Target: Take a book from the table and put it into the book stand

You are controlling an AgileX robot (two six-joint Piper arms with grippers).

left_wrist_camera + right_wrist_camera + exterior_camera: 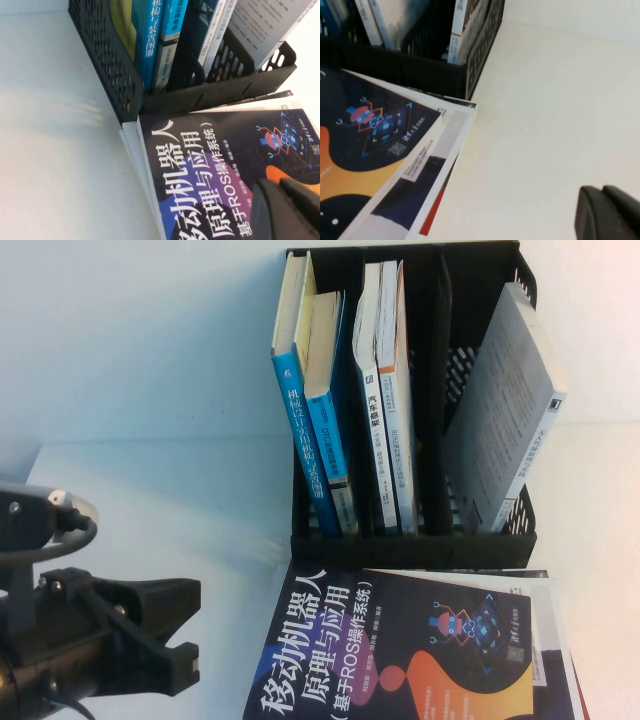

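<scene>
A dark book with white Chinese title and orange patches [400,650] lies flat on top of a stack on the table, just in front of the black mesh book stand [410,545]. My left gripper [185,635] is shut and empty at the lower left, apart from the book's left edge. In the left wrist view the gripper [280,187] hovers over the book's cover [215,160], with the stand [220,95] beyond. My right gripper [602,192] is shut and empty over bare table, beside the book stack [365,140] and stand [420,75]; it is out of the high view.
The stand holds two blue books [310,410] in its left slot, white-spined books [385,400] in the middle and a grey book [510,410] leaning in the right slot. White books [555,640] lie under the dark one. The white table [150,490] spreads left.
</scene>
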